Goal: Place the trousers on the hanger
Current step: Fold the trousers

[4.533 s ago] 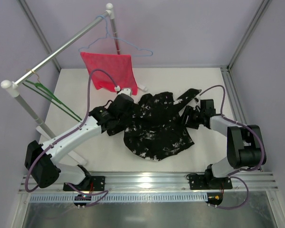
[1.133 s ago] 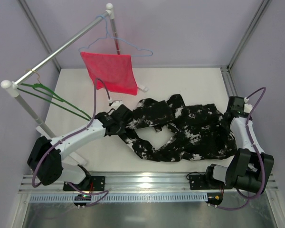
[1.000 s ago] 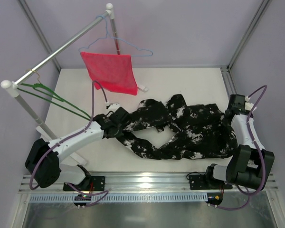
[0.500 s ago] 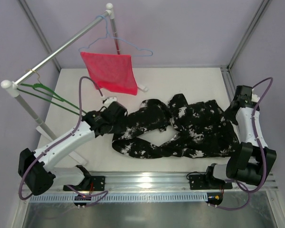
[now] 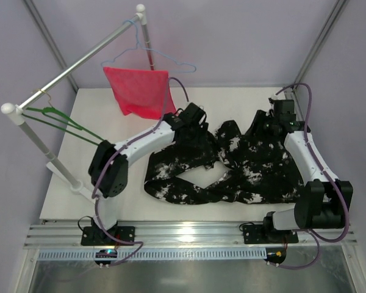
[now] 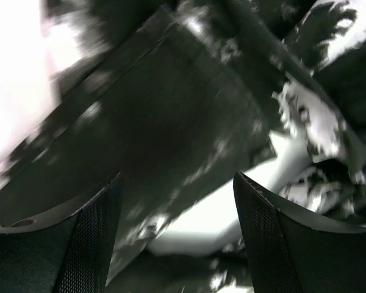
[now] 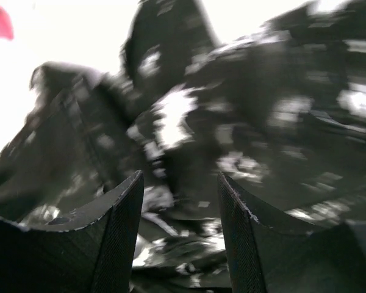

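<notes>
The trousers [image 5: 256, 165], black with white splotches, lie spread flat across the white table [image 5: 232, 101], legs toward the left. They fill the left wrist view [image 6: 171, 110] and the right wrist view [image 7: 262, 122]. My left gripper [image 5: 200, 125] [image 6: 178, 177] hovers open over their upper left part with nothing between its fingers. Over the waist end at the upper right, my right gripper [image 5: 263, 127] [image 7: 180, 175] is also open and empty. The green hanger [image 5: 64, 124] hangs from the rail at the far left, away from both grippers.
A silver rail [image 5: 73, 70] on white posts slants across the back left. A red cloth [image 5: 143, 91] hangs from it on a pale blue wire hanger [image 5: 165, 60], close behind my left arm. The rail's stand foot [image 5: 67, 177] rests on the table's left side.
Both grippers opened and let go of the trousers, which now lie spread out. Both arms swung from the trousers' outer ends toward the back middle of the table.
</notes>
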Available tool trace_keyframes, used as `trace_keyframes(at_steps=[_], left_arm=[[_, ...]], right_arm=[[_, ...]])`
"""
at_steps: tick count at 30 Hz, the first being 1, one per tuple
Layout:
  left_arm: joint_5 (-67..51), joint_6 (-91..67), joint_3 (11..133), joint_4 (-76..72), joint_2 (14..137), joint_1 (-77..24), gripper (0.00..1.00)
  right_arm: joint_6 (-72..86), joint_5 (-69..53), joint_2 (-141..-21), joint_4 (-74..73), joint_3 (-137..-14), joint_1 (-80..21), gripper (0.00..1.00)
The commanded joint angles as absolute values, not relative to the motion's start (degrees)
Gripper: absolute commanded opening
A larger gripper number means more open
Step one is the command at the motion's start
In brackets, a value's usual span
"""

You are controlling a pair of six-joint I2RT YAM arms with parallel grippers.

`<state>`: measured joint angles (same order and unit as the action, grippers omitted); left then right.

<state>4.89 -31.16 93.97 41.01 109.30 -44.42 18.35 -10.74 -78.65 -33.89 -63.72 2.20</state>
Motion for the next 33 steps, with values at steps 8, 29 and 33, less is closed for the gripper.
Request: trace_keyframes(at_steps=[8,29,33], left_arm=[[3.9,-34.7,107.0,39.5,123.7,-48.1,0.73],[18.0,-39.1,102.0,51.9,114.2,-48.1,0.22],[20.4,-39.7,95.8,53.0,108.2,-47.5,0.17]], right_arm=[[16.3,-16.1,-76.6,-27.1,-57.3,-1.6,0.54],[20.1,-12.7,-78.2,-22.2,-54.6,-2.1,0.52],[20.2,-14.5,-79.7,-20.3,-54.4,-2.6,0.53]])
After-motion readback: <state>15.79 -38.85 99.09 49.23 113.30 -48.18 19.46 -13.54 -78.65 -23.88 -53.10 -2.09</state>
